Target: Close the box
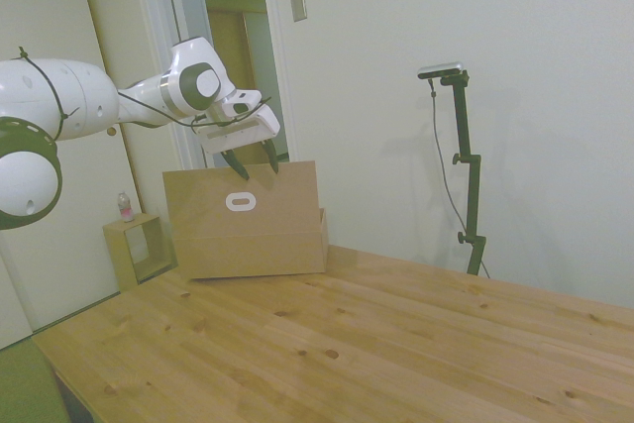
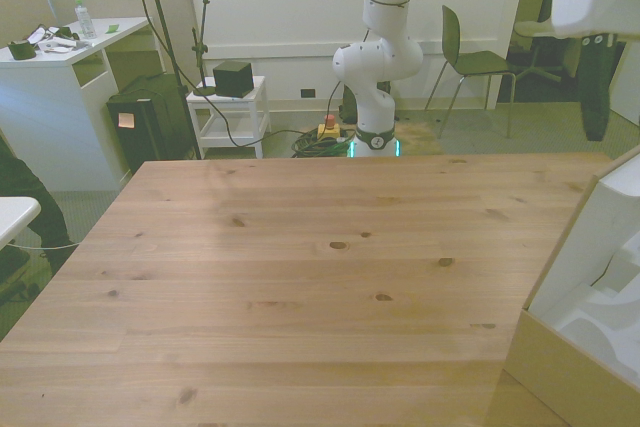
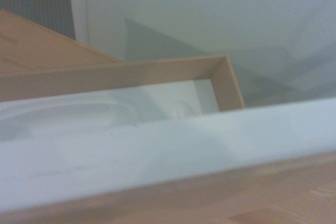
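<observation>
The brown cardboard box [image 1: 260, 250] stands at the table's far left end in the side view. Its lid flap [image 1: 267, 205] is upright, with the white-rimmed oval hand hole [image 1: 240, 202] facing the camera. My gripper [image 1: 255, 167] hangs open right at the flap's top edge, its dark fingertips level with that edge; contact cannot be told. In the front view the box [image 2: 560, 367] fills the lower right corner, showing its white inside, and one dark finger [image 2: 597, 87] hangs above it. The wrist view looks down over the flap's pale edge [image 3: 157, 156] into the box's white insert [image 3: 105, 114].
A small open wooden cube shelf [image 1: 134, 250] with a bottle [image 1: 125, 207] on top stands on the floor beyond the box. The wall lies close behind the box. Bare wooden tabletop [image 1: 396, 344] stretches to the right of the box.
</observation>
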`<state>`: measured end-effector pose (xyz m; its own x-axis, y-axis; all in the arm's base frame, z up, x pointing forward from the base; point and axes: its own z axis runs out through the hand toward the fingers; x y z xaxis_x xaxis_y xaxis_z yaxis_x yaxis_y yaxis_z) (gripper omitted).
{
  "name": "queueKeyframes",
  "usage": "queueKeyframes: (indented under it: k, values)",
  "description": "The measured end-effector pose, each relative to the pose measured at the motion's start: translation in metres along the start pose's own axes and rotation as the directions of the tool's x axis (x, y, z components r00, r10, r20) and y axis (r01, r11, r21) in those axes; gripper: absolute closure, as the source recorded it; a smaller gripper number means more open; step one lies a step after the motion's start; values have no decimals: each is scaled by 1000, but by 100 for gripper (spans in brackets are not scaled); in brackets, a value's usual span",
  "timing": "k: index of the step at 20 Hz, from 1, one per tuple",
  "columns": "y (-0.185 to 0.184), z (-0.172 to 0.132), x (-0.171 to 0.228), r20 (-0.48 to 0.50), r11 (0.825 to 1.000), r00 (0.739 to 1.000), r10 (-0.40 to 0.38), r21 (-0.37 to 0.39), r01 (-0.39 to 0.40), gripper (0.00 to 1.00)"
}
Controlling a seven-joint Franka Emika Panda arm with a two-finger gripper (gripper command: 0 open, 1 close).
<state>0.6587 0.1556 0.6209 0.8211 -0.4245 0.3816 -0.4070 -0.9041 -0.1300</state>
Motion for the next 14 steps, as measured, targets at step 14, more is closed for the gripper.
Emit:
queueKeyframes:
  k: [14]
  values:
    - [162,27,-54,144,971,962,231,-102,-218,0]
